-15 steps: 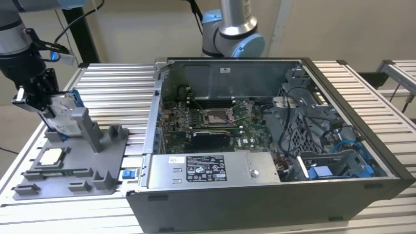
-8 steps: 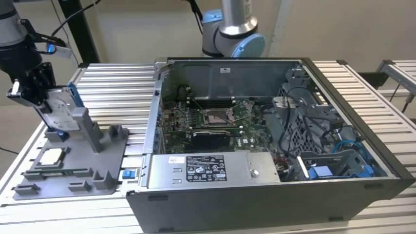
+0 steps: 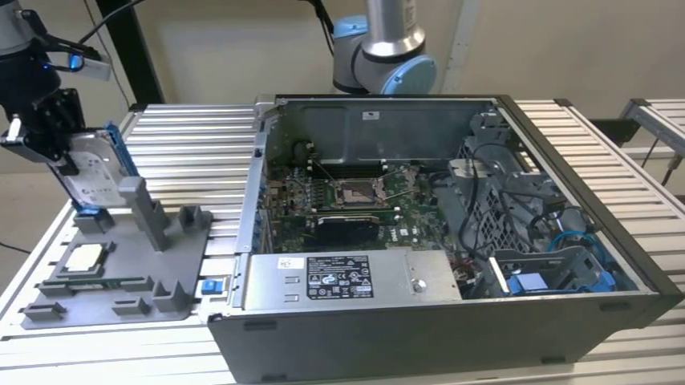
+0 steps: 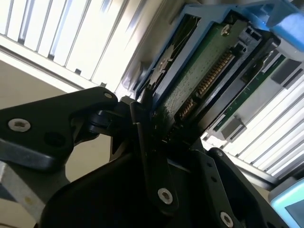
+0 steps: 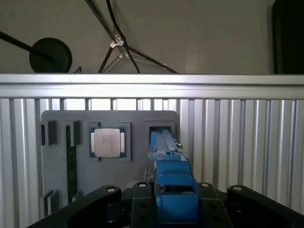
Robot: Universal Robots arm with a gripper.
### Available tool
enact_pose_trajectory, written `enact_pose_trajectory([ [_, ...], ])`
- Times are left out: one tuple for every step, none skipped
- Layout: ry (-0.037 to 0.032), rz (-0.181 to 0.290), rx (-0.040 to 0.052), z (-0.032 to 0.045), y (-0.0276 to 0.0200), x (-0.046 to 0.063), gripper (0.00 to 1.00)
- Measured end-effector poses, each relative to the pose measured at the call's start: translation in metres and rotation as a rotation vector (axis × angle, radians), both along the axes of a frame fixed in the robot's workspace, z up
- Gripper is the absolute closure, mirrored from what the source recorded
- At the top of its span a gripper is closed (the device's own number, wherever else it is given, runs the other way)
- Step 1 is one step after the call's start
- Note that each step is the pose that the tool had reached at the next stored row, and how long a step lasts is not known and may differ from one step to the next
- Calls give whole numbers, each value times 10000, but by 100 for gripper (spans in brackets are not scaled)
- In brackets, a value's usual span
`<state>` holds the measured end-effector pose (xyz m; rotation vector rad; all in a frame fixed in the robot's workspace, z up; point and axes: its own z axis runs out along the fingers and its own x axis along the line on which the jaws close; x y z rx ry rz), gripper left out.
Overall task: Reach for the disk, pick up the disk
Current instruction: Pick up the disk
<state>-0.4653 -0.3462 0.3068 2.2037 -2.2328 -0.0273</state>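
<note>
The disk stands on edge at the far end of the grey fixture, at the exterior view's left. It is silver-grey with a white label and blue side rails. My gripper comes down from above and is shut on its upper part. In the first wrist view the blue rail of the disk sits between my black fingers. In the second wrist view the green circuit board of the disk shows, clamped at its end. Its lower end is at the fixture's slot; whether it still touches there I cannot tell.
The fixture also holds a square silver processor chip and a green memory stick; a small blue bracket lies at its corner. An open computer case stands at the exterior view's right. All rest on a slatted metal table.
</note>
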Motion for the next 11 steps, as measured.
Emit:
enact_pose_trajectory([
  [-1,0,0,28,0,0,100],
  [-1,0,1,56,0,0,100],
  [0,0,1,85,0,0,100],
  [1,0,0,113,0,0,100],
  [0,1,0,143,0,0,100],
  [-1,1,1,170,0,0,100],
  [-1,0,1,198,0,0,100],
  [0,0,0,221,0,0,100],
  [0,0,0,245,0,0,100],
  [-2,0,1,266,0,0,100],
  [-1,0,1,288,0,0,100],
])
